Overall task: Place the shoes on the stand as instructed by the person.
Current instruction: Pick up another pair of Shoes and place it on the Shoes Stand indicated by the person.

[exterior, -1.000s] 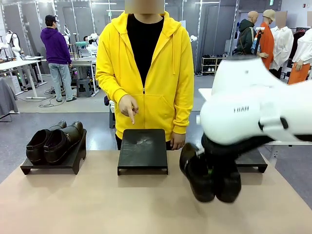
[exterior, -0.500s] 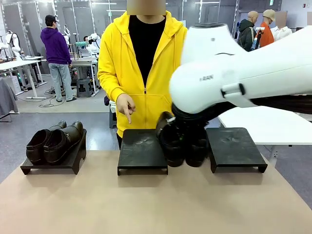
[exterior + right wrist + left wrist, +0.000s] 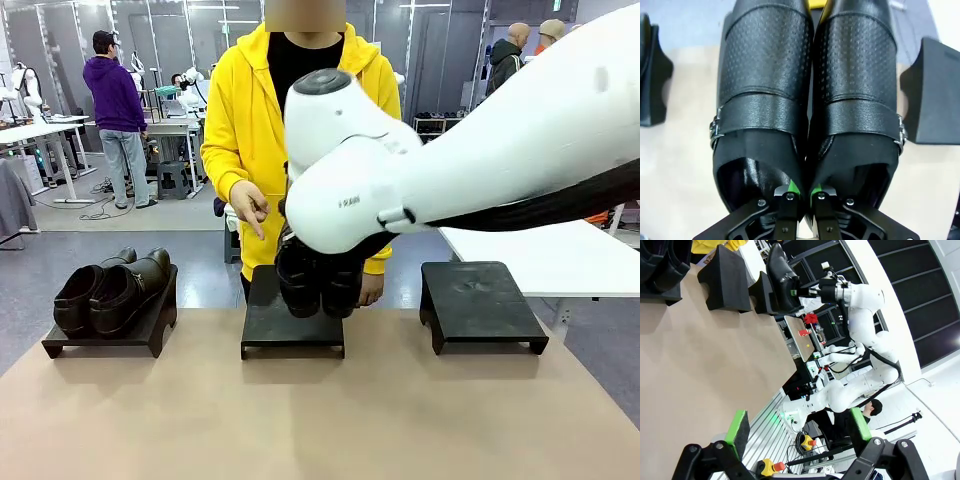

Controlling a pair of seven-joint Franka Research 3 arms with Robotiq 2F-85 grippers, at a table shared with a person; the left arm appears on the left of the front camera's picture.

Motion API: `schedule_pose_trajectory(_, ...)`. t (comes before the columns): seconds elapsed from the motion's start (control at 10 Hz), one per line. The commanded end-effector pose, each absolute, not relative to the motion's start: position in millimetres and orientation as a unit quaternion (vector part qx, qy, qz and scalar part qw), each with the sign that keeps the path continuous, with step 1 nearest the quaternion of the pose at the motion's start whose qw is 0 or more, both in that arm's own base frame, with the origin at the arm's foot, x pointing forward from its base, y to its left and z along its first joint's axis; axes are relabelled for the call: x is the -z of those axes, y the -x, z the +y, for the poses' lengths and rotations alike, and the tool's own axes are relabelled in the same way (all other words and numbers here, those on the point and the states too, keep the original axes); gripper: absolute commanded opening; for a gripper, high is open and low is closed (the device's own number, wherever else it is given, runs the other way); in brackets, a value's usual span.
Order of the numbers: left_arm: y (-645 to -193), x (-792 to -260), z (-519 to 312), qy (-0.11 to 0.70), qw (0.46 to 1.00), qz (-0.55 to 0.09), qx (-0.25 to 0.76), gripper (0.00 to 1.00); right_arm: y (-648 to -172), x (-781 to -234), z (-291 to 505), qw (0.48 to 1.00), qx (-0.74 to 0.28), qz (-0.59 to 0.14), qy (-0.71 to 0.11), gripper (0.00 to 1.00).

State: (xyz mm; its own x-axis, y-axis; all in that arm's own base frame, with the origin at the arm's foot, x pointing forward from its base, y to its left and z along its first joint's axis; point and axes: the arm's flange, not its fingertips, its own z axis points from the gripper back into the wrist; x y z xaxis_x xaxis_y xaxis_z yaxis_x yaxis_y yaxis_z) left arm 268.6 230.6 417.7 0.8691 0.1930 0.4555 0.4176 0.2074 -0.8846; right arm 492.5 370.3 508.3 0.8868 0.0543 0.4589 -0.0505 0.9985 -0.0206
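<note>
Over the middle stand (image 3: 262,312), R gripper (image 3: 802,191) hangs, clamped on the buckled shoe pair (image 3: 318,285).
L gripper (image 3: 799,426) gapes wide, empty; other pair (image 3: 110,290) sits left of that stand (person's hand (image 3: 248,205) points down behind it).

Front camera faces the person (image 3: 240,120) across the table (image 3: 300,420).

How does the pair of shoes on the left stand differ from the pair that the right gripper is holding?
The left pair rests on the left stand; the held pair hangs from the right gripper over the middle stand. The left pair has low-cut tops; the held pair shows perforated fronts and buckled straps. Both are black, the two shoes side by side.
</note>
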Motion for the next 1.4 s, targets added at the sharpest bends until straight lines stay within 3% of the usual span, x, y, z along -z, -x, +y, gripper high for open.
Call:
schedule_pose_trajectory(0.0, -264, -421, 230, 0.626, 0.737, -0.241, 0.082, 1.00, -521, -500, 405, 0.961, -0.004, -0.278, 0.011, 0.07)
schedule_pose_trajectory(0.6, -264, -421, 230, 0.626, 0.737, -0.241, 0.082, 1.00, -562, -451, 444, 0.952, -0.010, -0.304, 0.021, 0.07)
schedule_pose_trajectory(1.3, -264, -421, 230, 0.626, 0.737, -0.241, 0.082, 1.00, -567, -408, 441, 0.965, -0.003, -0.263, 0.021, 0.07)
